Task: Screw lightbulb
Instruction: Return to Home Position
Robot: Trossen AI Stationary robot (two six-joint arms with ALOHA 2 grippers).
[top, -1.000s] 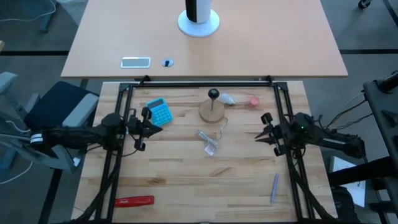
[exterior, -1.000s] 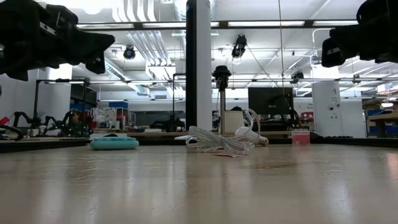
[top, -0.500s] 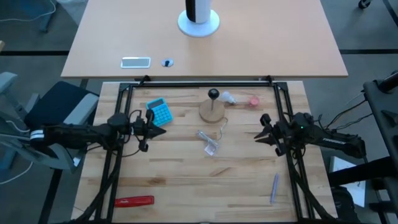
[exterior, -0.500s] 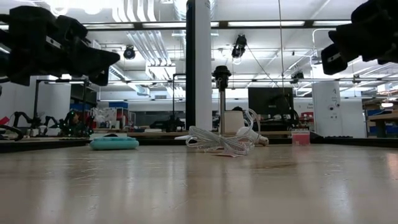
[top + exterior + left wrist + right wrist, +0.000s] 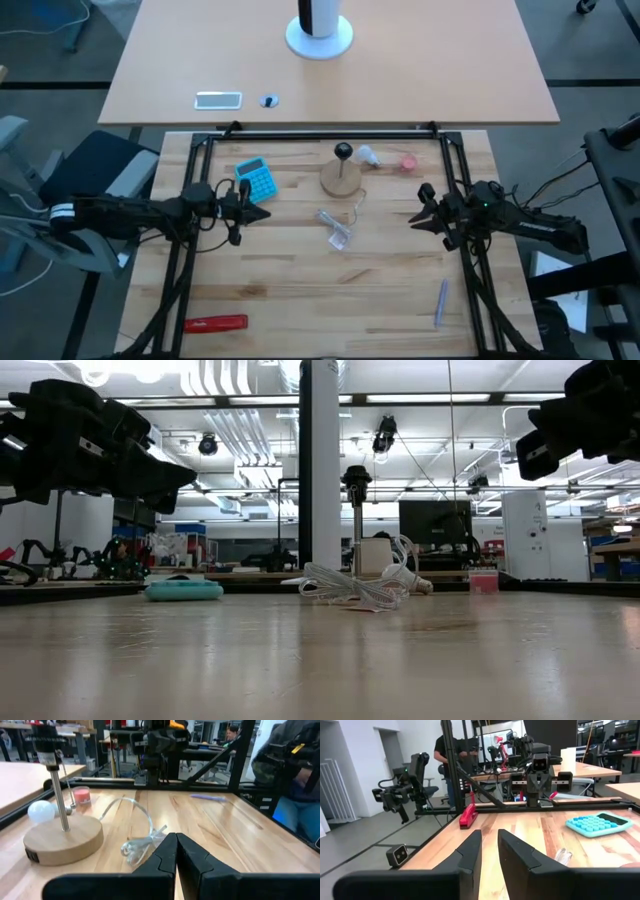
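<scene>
White lightbulb (image 5: 369, 155) lies well clear of left gripper (image 5: 250, 208), right gripper (image 5: 420, 215)

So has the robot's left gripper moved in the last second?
Yes. In the high view the left gripper has crept slightly inward, toward the round wooden lamp base.

On my desk (image 5: 300, 290) I see a blue calculator (image 5: 257, 180) at the far left. The lamp's bundled clear-white cord (image 5: 337, 228) lies mid-desk, with a small pink-red round piece (image 5: 408, 161) far right, a red tool (image 5: 216, 323) near left and a purple pen (image 5: 441, 302) near right.
</scene>
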